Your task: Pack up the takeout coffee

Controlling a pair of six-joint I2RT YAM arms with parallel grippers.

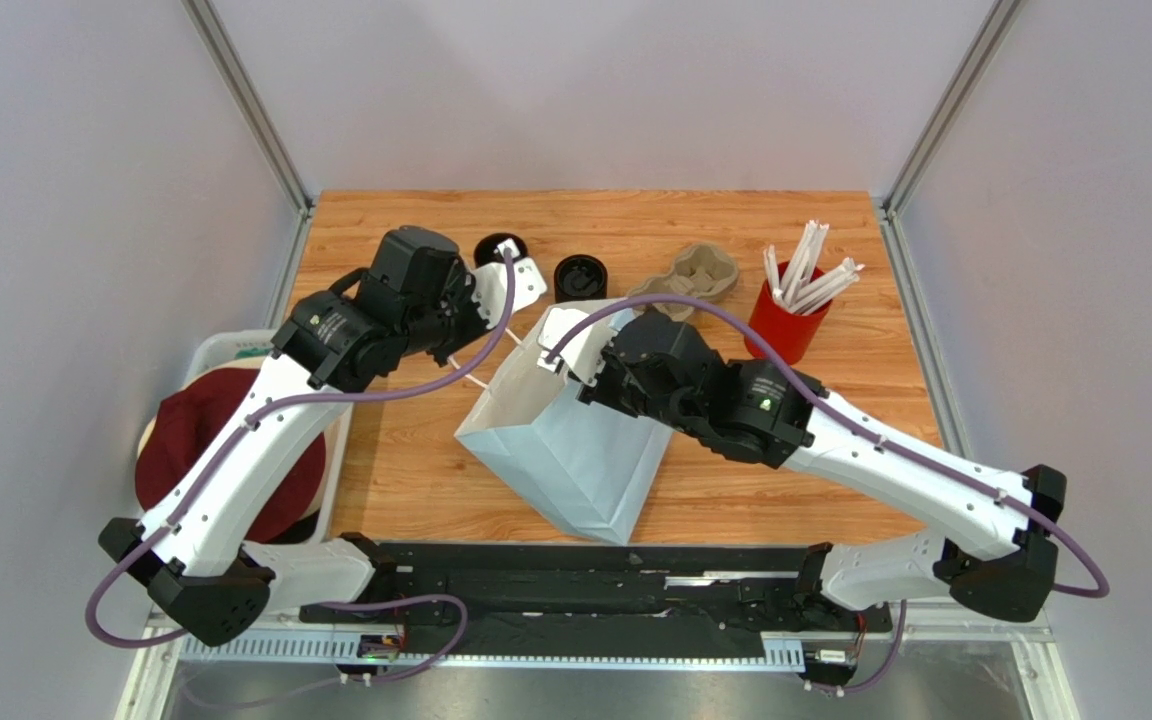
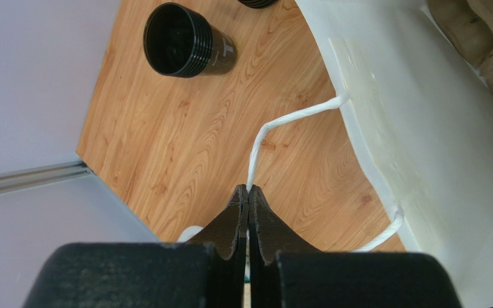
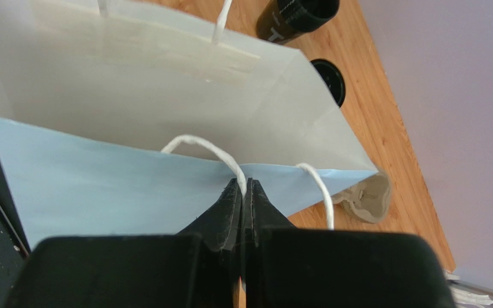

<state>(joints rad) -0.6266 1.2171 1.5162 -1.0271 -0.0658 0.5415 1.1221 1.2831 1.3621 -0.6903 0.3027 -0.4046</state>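
holds the light blue paper bag [image 1: 582, 450] by both cord handles, one arm to each. pinches the left-side handle cord [image 2: 294, 117] in the left gripper [image 2: 248, 192], jaws pressed flat together on the string with no gap showing, fingertips just beside the bag's left panel and above bare wood. pinches the right-side handle cord [image 3: 199, 144] in the right gripper [image 3: 245, 186] the same way, jaws clamped tight on the string right at the rim of the bag's near panel. spreads the mouth between the two grips, open upward and toward the far side, with the base nearer the arm mounts.

shows the takeout coffee [image 1: 579, 278] outside the bag, standing on the wooden table [image 1: 387, 465] just beyond the mouth, between the taller open black cup [image 1: 500, 248] on its left and the pulp cup tray [image 1: 687, 275] on its right, apart from both and from either gripper. gives only its round black top in the right wrist view, the side hidden behind the bag's edge; cannot tell there whether a lid sits on it. shows the taller cup upright with a white mark on its side, close to the left arm's wrist. has a red cup [image 1: 782, 327] of white straws [image 1: 808, 270] farther right, near the table's right edge, well apart from the bag.
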